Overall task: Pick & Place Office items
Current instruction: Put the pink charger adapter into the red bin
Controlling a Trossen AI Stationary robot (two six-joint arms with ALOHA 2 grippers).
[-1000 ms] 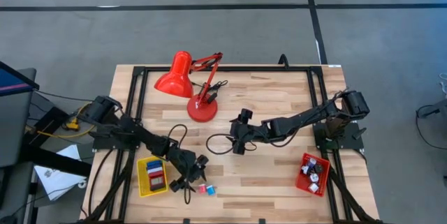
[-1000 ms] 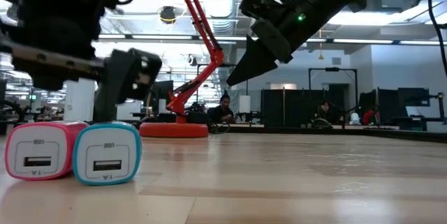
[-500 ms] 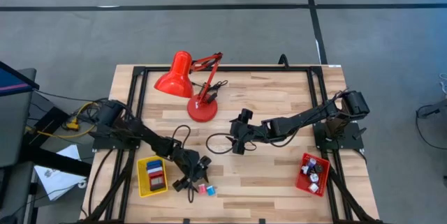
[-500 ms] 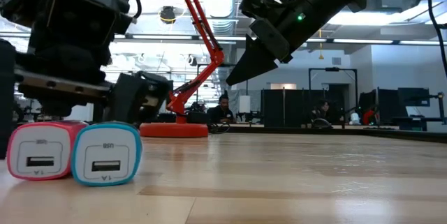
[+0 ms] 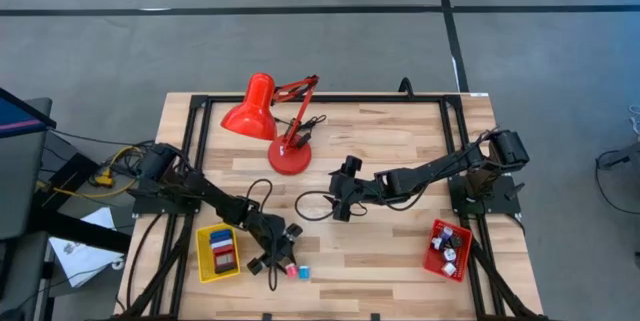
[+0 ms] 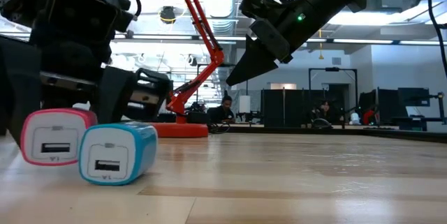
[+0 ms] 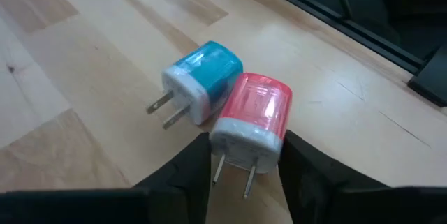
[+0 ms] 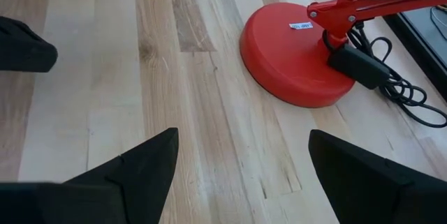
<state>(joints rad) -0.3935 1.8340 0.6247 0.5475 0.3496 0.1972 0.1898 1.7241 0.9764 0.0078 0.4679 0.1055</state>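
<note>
The left claw [image 7: 246,165] is closed around the pink charger [image 7: 253,123] at the near edge of the desk [image 5: 400,141], its two dark fingers [image 7: 192,172] pressed on the charger's flanks just behind the prongs. In the low view the pink charger [image 6: 57,135] appears tipped and slightly raised. The blue charger [image 7: 204,81] lies touching it, prongs out to the side, and leans in the low view [image 6: 115,153].

A slip is judged the main risk: the chargers are smooth, glossy plastic blocks with rounded corners and white faces, and only a narrow band near the prong end is gripped, so the pink one could pivot or squirt out as it is lifted. Because the two bodies touch, the blue one could be dragged or rolled toward the desk edge. The metal prongs could also catch on a finger.

The desk is pale, varnished wood planks, low in friction. The yellow tray [image 5: 203,256], just beside the left arm, holds a few small coloured blocks; the red tray [image 5: 434,258] on the far right holds more small items.

The right claw [image 8: 241,165] hangs with its jaws wide and nothing between them, near the lamp's [image 5: 262,106] round red base [image 8: 297,56] and coiled black cable [image 8: 401,91].
</note>
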